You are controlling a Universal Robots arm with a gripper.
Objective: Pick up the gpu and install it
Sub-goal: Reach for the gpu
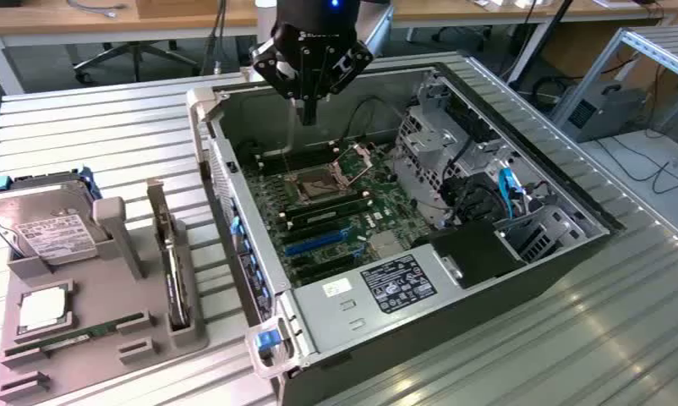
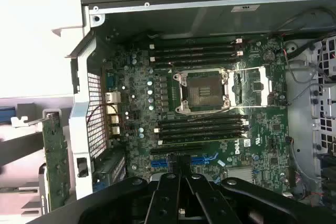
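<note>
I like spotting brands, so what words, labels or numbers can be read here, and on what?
"DELL", as far as it can be made out: white lettering on the motherboard.
Power supply label: print too small to read.
Hard drive label: too small to read.
Case sticker: blurred, unreadable.

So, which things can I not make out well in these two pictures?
gpu: exterior view, it stands edge-on in its holder, so its faces are hidden.
black label: exterior view, print too small to read.
hard drive: exterior view, lower part hidden by the holder.
gripper: wrist view, body cut off by the picture edge.
</note>
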